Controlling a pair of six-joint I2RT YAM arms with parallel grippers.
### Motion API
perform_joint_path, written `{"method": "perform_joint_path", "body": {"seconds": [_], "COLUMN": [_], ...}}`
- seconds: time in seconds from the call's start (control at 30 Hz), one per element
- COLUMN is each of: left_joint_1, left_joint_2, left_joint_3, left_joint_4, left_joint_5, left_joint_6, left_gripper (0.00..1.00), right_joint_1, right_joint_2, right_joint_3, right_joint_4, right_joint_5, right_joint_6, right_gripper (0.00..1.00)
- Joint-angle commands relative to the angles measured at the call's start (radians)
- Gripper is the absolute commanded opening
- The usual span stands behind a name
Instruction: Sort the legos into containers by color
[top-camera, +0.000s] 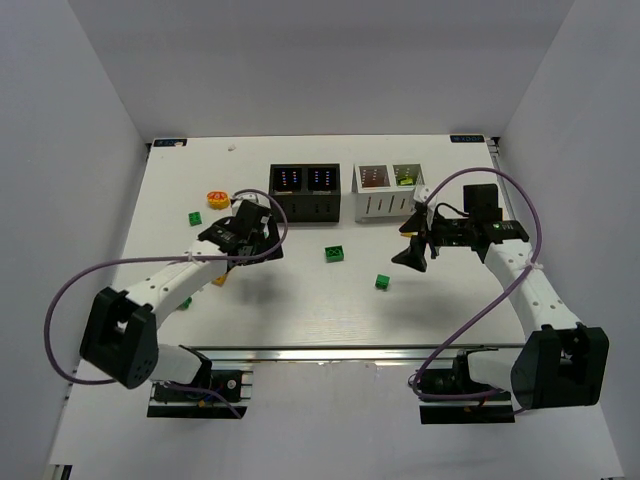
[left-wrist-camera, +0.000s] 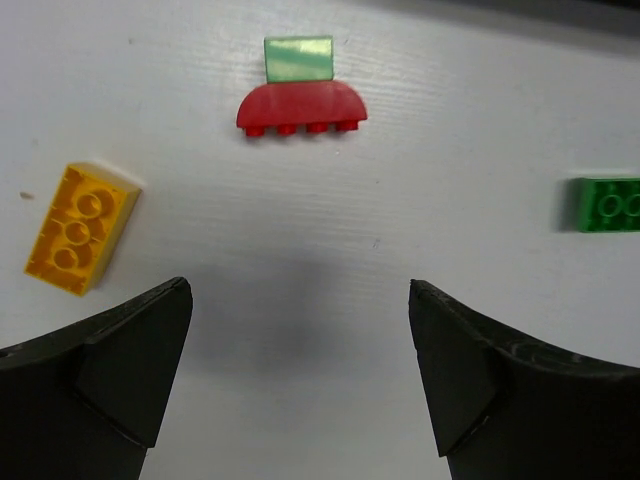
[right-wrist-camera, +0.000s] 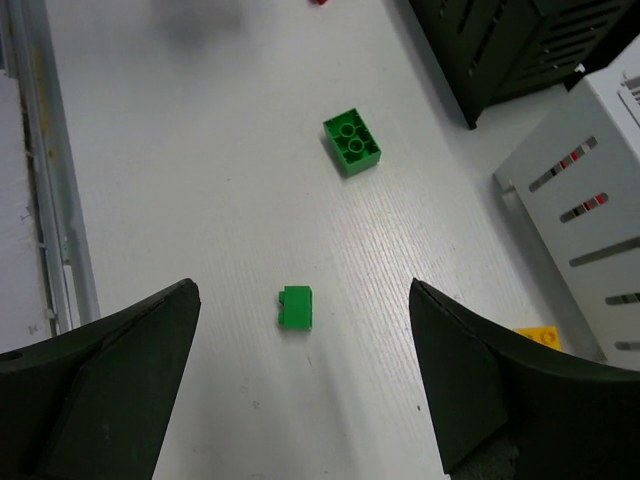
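From above, we are mid-sort: the black slotted box (top-camera: 305, 205) and white slotted box (top-camera: 388, 203) stand at the back of the white bench (top-camera: 300, 320). At the left wrist, the left fingers (left-wrist-camera: 120, 370) are spread, empty; the red rounded brick (left-wrist-camera: 301, 108) lies ahead, long axis crosswise, studs towards the fingers, so we judge a forward reach comes next. At the right wrist, the right fingers (right-wrist-camera: 110, 380) gape, a small green brick (right-wrist-camera: 295, 307) centred between them in view: lower and close
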Motion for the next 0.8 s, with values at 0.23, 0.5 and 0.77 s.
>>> {"method": "perform_joint_path", "body": {"seconds": [0.23, 0.5, 0.77], "left_joint_1": [0.037, 0.07, 0.076], "left_joint_2": [0.214, 0.38, 0.465], "left_joint_3": [0.111, 0.214, 0.266], "left_joint_4": [0.031, 0.04, 0.06], "left_joint_5": [-0.034, -0.075, -0.07], "left_joint_6": [-0.118, -0.113, -0.072], "left_gripper": [0.98, 0.98, 0.97], "right_joint_1": [0.005, 0.005, 0.003], "right_joint_2": [-0.027, -0.027, -0.024], "right_joint_3": [-0.02, -0.021, -0.02], "right_joint_4": [0.131, 0.143, 0.149], "right_joint_5": [0.077, 0.083, 0.083], "right_joint_6": [0.133, 0.139, 0.144], "right_gripper": [0.89, 0.89, 0.89]}}
